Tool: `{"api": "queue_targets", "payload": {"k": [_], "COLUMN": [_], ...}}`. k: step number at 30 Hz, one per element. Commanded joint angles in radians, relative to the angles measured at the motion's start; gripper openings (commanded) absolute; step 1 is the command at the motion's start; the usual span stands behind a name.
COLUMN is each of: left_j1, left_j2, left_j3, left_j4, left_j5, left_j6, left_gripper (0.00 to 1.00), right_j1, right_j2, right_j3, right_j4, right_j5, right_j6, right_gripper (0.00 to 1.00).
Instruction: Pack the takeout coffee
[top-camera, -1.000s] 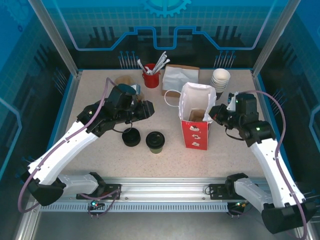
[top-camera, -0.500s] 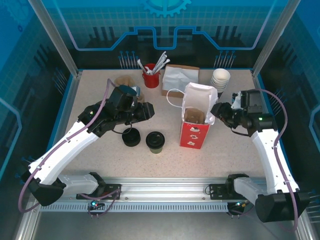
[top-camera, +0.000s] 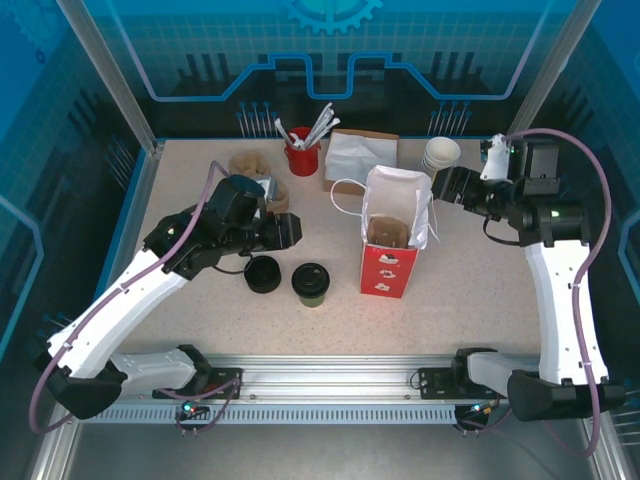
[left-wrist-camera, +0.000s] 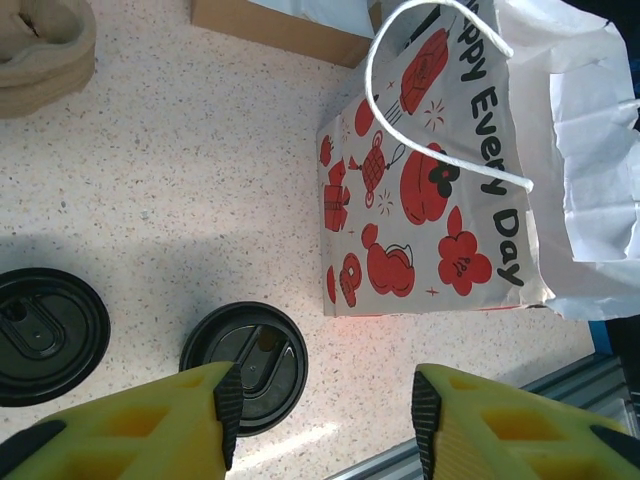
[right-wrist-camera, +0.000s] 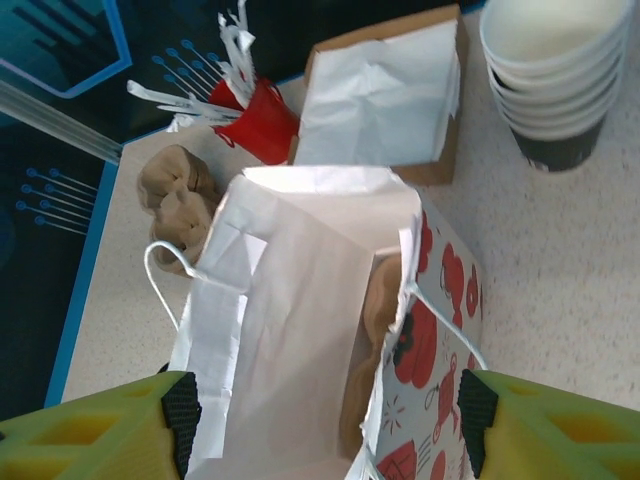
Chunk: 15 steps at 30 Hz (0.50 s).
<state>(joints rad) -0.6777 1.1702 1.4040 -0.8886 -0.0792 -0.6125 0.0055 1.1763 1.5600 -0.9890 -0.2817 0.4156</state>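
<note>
The takeout coffee (top-camera: 311, 283) stands upright just left of the red-and-white paper bag (top-camera: 392, 245), not touching it, with a loose black lid (top-camera: 262, 274) to its left. Left of the bag, the left gripper (left-wrist-camera: 325, 410) hovers near the cup, jaws parted and empty. The right gripper (right-wrist-camera: 325, 420) hangs at the bag's open mouth, spread wide, gripping nothing.

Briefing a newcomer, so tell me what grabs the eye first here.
A tall red-and-white printed paper bag stands open at mid-table. Just left of it sits a small olive-green cup with a black lid, beside a squat black round piece.
</note>
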Motion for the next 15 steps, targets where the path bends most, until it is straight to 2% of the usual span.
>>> {"api": "queue_targets", "payload": {"k": [1, 7, 15], "left_j1": [-0.015, -0.105, -0.198], "left_j2": [-0.038, -0.056, 0.025], "left_j3": [-0.029, -0.133, -0.239], "left_j4": [-0.003, 0.075, 0.148], "left_j5": [-0.014, -0.072, -0.150], "left_j6": [0.088, 0.137, 0.156], "left_gripper": [0.51, 0.58, 0.80], "right_j1": [-0.012, -0.011, -0.020], "right_j2": [0.039, 0.096, 0.089], "right_j3": [0.042, 0.065, 0.037], "right_j4": [0.020, 0.023, 0.013], "right_j5": [-0.097, -0.161, -0.154], "right_j6": [-0.134, -0.242, -0.283], "right_gripper": [0.71, 0.70, 0.70]}}
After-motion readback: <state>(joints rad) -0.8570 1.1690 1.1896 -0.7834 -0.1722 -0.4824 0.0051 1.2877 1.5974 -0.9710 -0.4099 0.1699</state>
